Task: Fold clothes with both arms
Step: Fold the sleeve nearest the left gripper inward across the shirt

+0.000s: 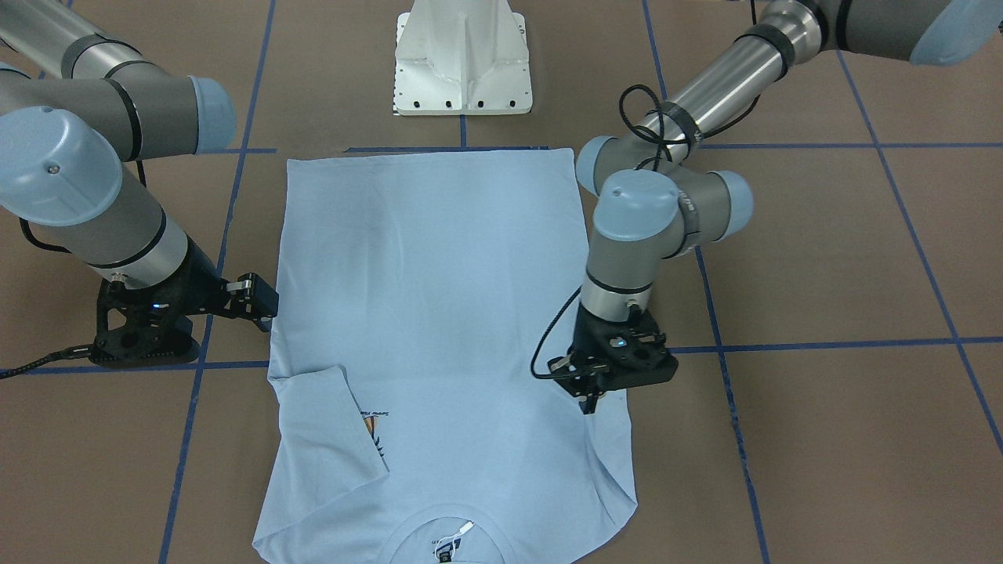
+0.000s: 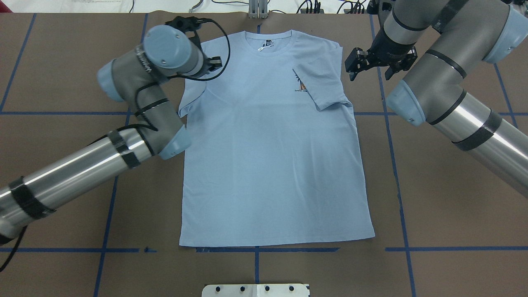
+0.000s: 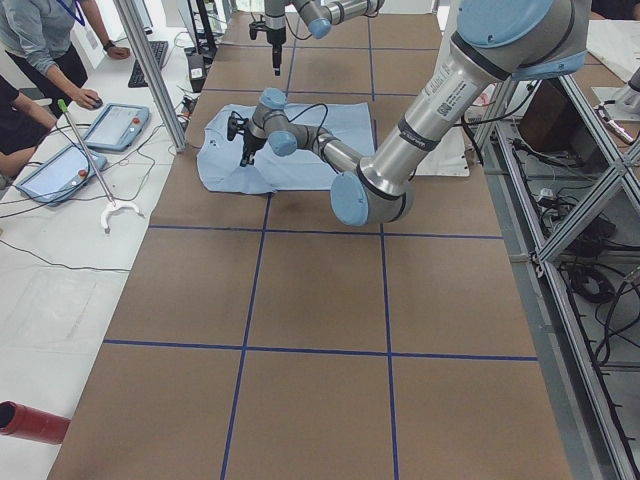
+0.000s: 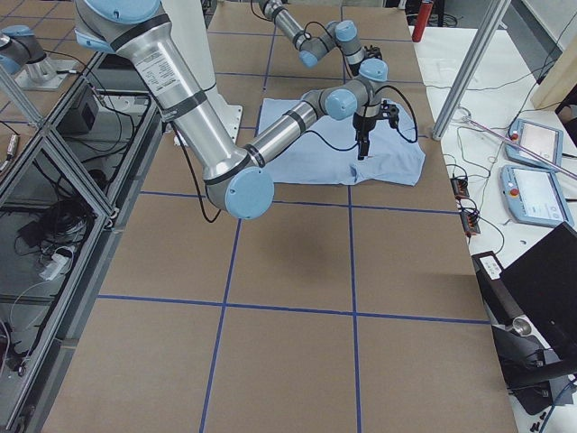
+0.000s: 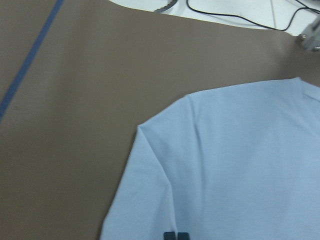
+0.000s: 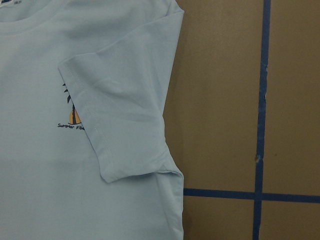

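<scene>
The light blue T-shirt lies flat on the brown table, collar at the far edge and away from the robot's base. Its sleeve on my right is folded in over the chest and half covers the palm print; the right wrist view shows this sleeve too. My right gripper hovers open beside that shoulder, off the cloth. My left gripper points down at the other sleeve, fingertips shut together over the fabric. I cannot tell whether cloth is pinched.
The white pedestal base stands just behind the shirt's hem. Blue tape lines grid the table. Beyond the collar end are cables, a metal post, two tablets and people's hands.
</scene>
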Tool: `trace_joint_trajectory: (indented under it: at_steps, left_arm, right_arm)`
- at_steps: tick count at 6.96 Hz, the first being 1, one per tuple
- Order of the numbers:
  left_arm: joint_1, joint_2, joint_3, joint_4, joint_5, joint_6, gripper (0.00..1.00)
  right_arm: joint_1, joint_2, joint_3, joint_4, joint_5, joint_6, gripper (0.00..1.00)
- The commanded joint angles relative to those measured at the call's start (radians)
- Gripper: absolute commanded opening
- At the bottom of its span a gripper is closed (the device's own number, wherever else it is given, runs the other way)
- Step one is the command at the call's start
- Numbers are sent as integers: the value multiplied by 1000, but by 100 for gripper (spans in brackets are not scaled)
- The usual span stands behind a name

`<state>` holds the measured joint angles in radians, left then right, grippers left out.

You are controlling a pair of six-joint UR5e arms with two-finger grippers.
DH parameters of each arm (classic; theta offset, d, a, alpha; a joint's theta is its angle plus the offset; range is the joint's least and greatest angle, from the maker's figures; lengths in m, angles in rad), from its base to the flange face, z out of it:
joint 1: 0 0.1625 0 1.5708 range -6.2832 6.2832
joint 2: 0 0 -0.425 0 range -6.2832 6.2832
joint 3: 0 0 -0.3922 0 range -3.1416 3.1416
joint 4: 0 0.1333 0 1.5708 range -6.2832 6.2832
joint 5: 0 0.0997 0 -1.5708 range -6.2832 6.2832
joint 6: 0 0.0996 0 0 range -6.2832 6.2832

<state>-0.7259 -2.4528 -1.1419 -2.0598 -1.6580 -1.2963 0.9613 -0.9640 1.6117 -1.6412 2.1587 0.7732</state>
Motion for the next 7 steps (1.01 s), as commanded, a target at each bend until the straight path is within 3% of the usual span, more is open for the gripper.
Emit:
trace_joint_trajectory:
  at_steps: [1,2,3,7]
  left_arm:
    - [39,-178,215,-3,9,-66,0]
    - [39,-175,223,-31,9,-63,0]
    - [39,-155,226,-87,15,-48,99]
    - [25,-152,191,-145,-1,-40,100]
  right_arm:
    - [4,1,-1,0,0,0,100]
    - [4,-1,-4,0,0,1,100]
    - [4,-1,-6,0,0,1,100]
    - [2,-1,0,1,4,1,100]
